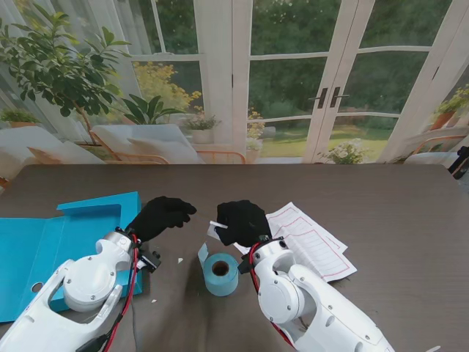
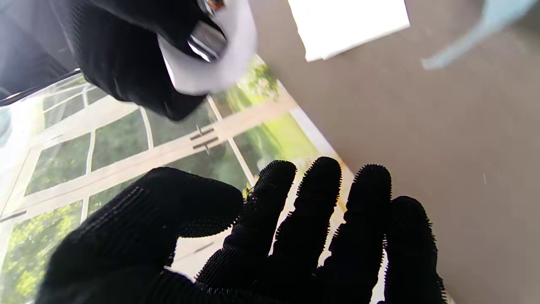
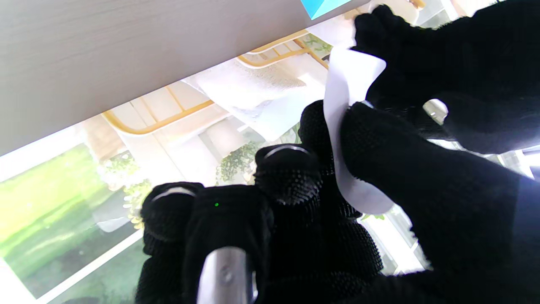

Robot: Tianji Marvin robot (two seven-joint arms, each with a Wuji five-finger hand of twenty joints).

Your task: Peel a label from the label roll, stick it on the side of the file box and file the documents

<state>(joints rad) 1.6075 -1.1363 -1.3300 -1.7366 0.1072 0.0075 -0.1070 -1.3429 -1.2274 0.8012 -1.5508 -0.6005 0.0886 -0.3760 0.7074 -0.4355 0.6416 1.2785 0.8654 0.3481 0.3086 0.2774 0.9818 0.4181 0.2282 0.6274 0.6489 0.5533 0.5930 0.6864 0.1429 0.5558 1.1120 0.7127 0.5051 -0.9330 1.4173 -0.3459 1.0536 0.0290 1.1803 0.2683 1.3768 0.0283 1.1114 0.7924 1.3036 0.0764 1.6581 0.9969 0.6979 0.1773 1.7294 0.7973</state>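
My right hand hovers over the table, shut on a white label pinched between thumb and fingers. The right wrist view shows that label curling along the right hand's thumb. My left hand floats just left of it with fingers apart and nothing in them; its fingers point at the right hand and the label. The blue label roll stands on the table nearer to me, between the arms. The blue file box lies open on the left. The documents lie to the right.
A loose blue strip of the roll's backing trails on the dark wood table. Small white scraps lie near the roll. Glass doors and garden chairs stand beyond the far table edge.
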